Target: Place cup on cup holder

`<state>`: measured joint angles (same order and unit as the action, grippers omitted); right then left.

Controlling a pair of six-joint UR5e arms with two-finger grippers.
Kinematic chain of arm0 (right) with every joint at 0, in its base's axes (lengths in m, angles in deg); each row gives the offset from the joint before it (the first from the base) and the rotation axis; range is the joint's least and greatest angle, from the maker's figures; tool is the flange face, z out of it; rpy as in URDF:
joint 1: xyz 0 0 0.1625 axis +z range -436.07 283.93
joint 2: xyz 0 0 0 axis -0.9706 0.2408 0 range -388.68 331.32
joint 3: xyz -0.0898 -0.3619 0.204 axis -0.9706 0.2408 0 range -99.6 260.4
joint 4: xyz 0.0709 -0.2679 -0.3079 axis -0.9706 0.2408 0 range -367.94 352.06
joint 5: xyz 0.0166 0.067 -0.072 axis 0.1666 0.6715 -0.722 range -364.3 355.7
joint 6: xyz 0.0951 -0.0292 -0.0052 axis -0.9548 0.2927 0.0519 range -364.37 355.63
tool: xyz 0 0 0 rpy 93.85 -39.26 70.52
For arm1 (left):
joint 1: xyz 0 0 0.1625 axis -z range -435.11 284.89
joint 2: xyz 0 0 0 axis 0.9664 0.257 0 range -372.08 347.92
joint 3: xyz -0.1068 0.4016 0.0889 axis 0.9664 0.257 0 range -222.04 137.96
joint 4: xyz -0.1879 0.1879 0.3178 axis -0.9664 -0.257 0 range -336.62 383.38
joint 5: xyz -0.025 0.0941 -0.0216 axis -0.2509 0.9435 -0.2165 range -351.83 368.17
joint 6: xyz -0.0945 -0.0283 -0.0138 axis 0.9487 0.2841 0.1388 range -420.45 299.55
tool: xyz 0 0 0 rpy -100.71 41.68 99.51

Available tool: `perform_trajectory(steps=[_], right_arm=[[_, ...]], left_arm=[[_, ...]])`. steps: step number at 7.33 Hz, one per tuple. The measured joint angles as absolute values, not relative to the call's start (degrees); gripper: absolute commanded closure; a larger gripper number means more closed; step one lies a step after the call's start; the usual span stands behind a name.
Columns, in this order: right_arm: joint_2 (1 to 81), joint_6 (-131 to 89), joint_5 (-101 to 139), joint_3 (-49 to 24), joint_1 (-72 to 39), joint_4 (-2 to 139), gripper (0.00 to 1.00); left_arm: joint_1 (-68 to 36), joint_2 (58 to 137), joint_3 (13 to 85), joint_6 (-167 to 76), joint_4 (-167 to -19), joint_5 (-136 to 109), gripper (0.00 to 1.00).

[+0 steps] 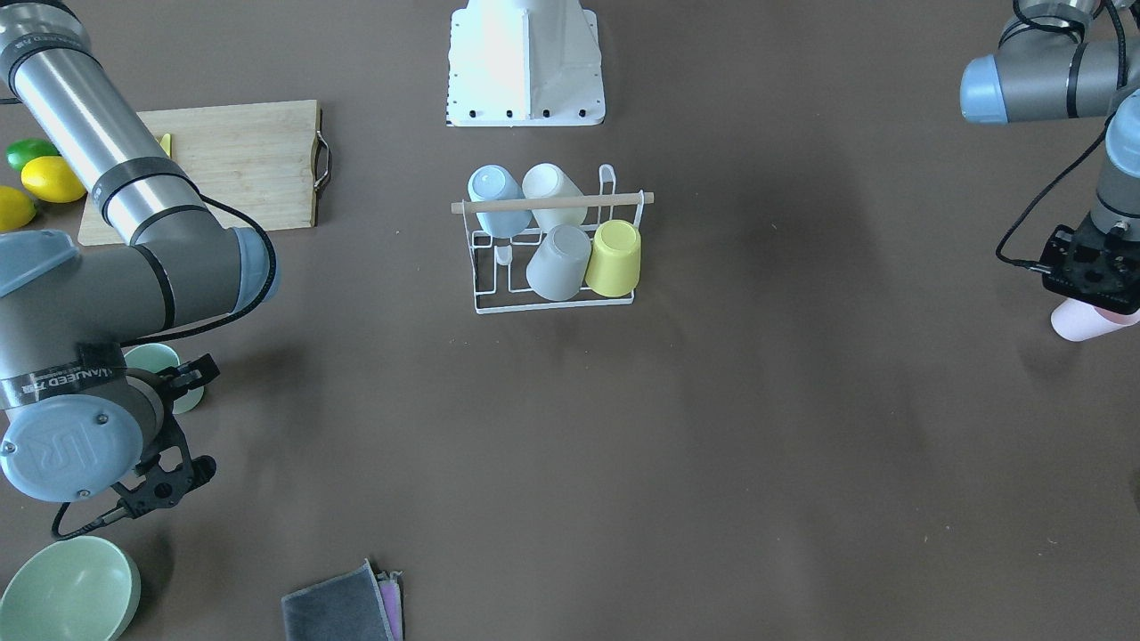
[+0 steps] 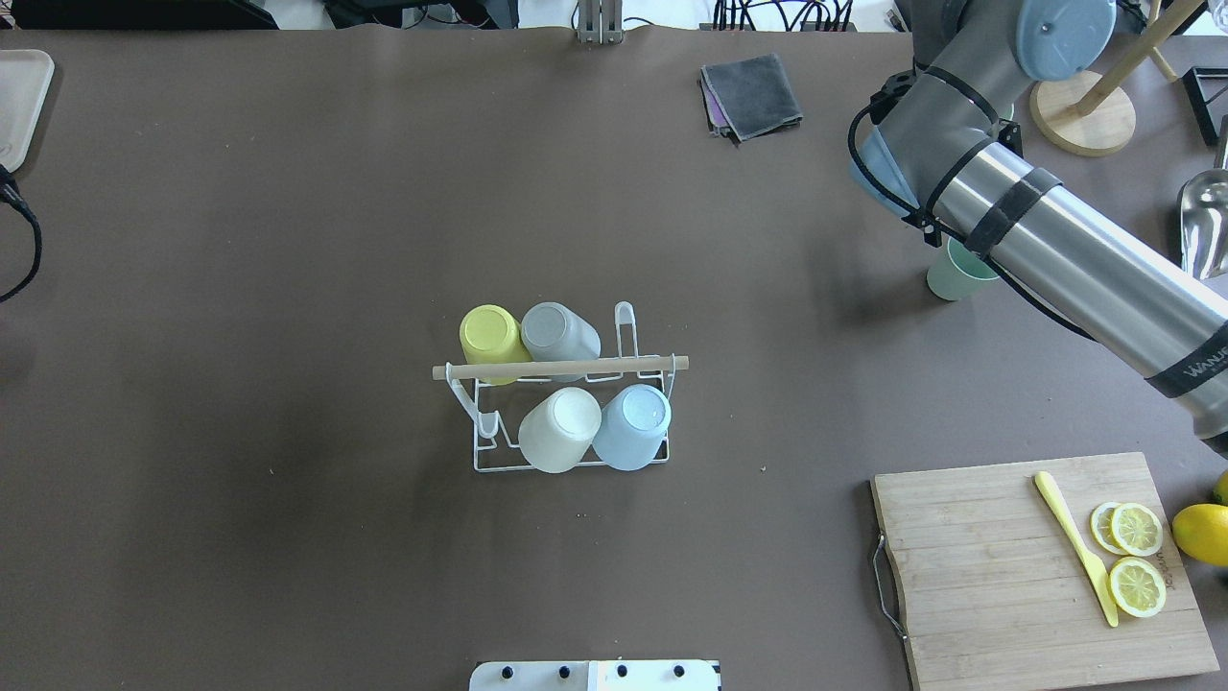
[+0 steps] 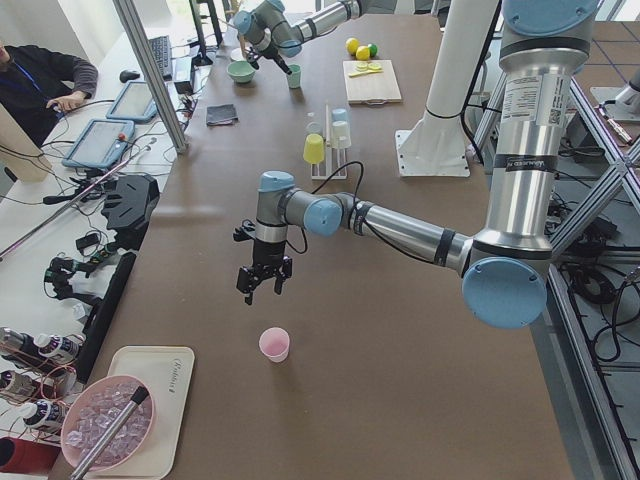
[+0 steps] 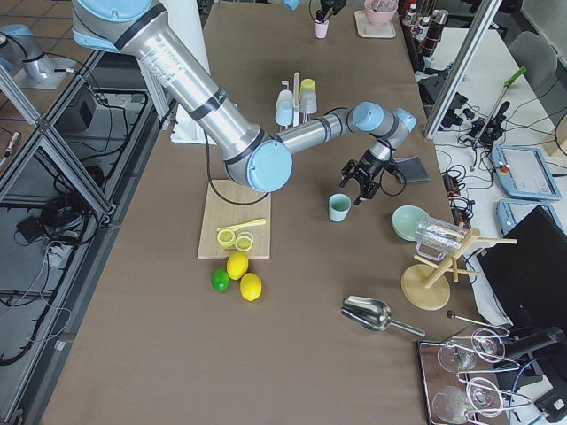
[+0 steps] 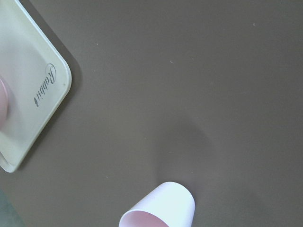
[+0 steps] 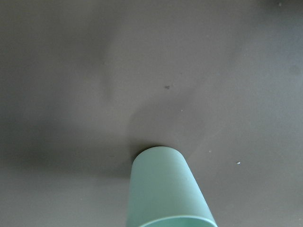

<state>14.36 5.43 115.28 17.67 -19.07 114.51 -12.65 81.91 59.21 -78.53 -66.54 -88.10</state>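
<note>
Green bowl (image 1: 67, 589), grey cloth (image 1: 338, 612) lie far from cup holder (image 1: 614, 199).

We see a long surface (image 2: 288, 240) w/ a dark brown matte cover, lit soft & even from above, so only faint, blurry shadows lie on it. The floor (image 3: 612, 40) is reddish-brown tile, w/ cables (image 4: 53, 212) strewn along one side. An aluminium frame post (image 3: 150, 70) stands at the surface's edge. Beyond it we make out a pale side bench (image 3: 40, 215) w/ tablets (image 3: 98, 140) & a keyboard (image 3: 160, 55). A grey chair (image 4: 532, 53) sits nr the far corner.
</note>
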Motion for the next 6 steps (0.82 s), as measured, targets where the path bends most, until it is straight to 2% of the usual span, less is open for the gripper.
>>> perform_trajectory(steps=[6], right_arm=[[7.8,10.5,114.1,30.1,-20.7,113.8,0.01]], left_arm=[[-24.3,84.5,56.2,-108.0,-64.4,-70.5,0.02]])
